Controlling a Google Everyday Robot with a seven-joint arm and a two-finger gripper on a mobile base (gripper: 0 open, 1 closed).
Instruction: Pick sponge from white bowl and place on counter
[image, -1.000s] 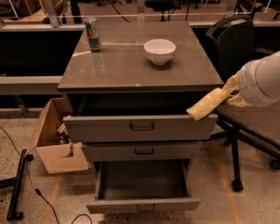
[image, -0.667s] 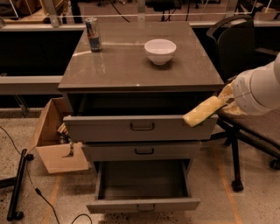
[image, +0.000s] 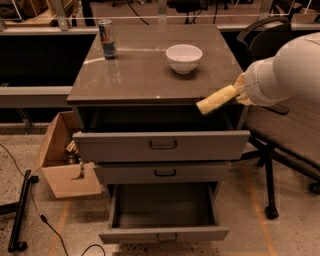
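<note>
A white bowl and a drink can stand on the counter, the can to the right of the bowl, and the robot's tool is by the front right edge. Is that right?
Not quite. The camera view shows the drink can to the left of the white bowl, near the back left corner of the counter. The tool is indeed by the front right edge.

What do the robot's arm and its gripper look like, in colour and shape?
The arm is a thick, rounded, smooth white shell with no visible cables or markings. Its gripper, by the front right edge of the counter, is a pair of short tan fingers holding a slim, elongated cream-yellow object.
</note>
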